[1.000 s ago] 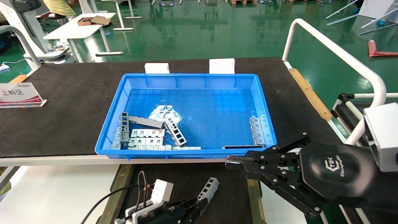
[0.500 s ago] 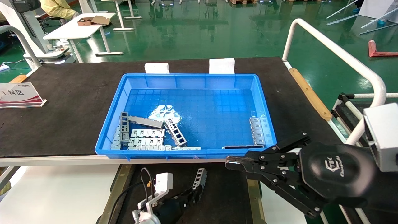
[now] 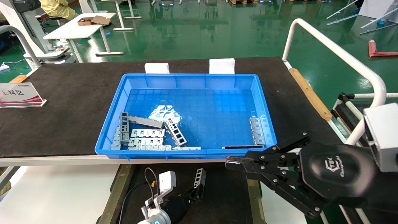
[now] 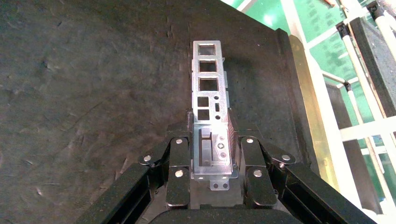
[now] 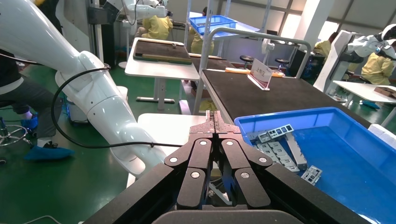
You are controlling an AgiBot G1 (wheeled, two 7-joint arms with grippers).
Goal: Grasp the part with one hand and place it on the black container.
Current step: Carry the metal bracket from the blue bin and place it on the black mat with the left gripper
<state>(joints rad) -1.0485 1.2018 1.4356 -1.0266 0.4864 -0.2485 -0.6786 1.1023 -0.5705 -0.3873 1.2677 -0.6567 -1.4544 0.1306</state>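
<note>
The part (image 3: 199, 178), a slim silver bar with a row of rectangular windows, is held at one end by my left gripper (image 3: 195, 193), which is shut on it. It hangs just above the black container (image 3: 227, 196), a matte black tray with olive-brass side rails, at the near edge of the head view. In the left wrist view the part (image 4: 208, 77) sticks out forward from the gripper (image 4: 211, 129) over the container's black floor (image 4: 93, 93). My right gripper (image 3: 229, 162) is shut and empty, parked near the bin's front right corner; it also shows in the right wrist view (image 5: 214, 116).
A bright blue bin (image 3: 199, 76) stands on the black-matted table beyond the container, with several grey metal parts (image 3: 146, 133) along its front. A brass rail (image 4: 308, 102) edges the container. A white tube rail (image 3: 335, 51) runs along the right side. A sign (image 3: 18, 95) stands at the left.
My left gripper has carried the part a little leftward over the black container, and the part has turned from slanted to nearly pointing straight away. The right arm has not moved.
</note>
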